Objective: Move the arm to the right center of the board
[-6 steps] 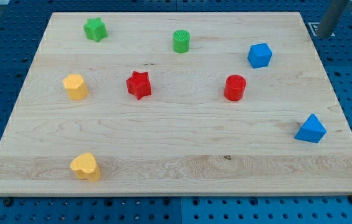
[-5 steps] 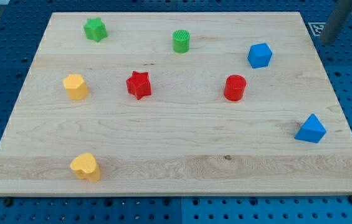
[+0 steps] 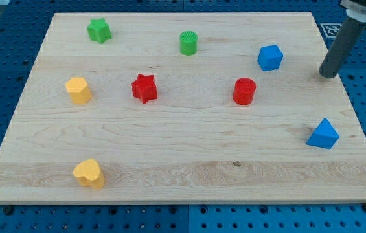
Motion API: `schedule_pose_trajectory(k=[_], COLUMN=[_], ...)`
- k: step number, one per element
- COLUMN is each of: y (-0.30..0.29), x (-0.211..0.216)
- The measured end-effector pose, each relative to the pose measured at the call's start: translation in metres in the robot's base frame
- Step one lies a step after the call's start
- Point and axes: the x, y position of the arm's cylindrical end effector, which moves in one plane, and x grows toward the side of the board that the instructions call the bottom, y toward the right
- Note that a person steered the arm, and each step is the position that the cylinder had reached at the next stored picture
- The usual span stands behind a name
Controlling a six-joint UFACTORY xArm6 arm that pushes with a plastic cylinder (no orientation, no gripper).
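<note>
Pale wood board (image 3: 183,139) on blue pegboard table (image 3: 1,220), 8 blocks on it. No gripper on this rig, just a dark rod, so nothing to report as wide, narrow or holding.

My tip (image 3: 328,76) sits on the board nr the view's right edge, upper-right part, touching no block. Rod slants up toward the view's top right and runs out of frame.

Tip vs blocks:
- blue cube (image 3: 270,57): nearest, to the view's left of tip and slightly higher, clear gap btwn them.
- blue triangular block (image 3: 323,134): below tip, nr the view's right edge, apart.
- red cylinder (image 3: 244,91): left of tip and a bit lower, well apart.

Rest of the board:
- green cylinder (image 3: 188,43): top centre.
- green star (image 3: 98,30): top left.
- red star (image 3: 144,88): left of centre, approx level w/ red cylinder.
- yellow block (image 3: 78,90): left side, hexagonal; beside red star w/ a gap.
- yellow heart-like block (image 3: 89,173): bottom left, alone.

All blocks sit flat, none touching another. Right-centre of board = bare wood strip btwn tip and blue triangular block; tip is above that strip in the view.
</note>
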Motion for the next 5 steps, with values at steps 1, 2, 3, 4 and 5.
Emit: schedule_pose_trajectory(k=[1, 2, 3, 4, 5], y=[-0.025, -0.037, -0.040, -0.047, -0.047], x=[0.002, 0.011, 0.025, 0.035, 0.039])
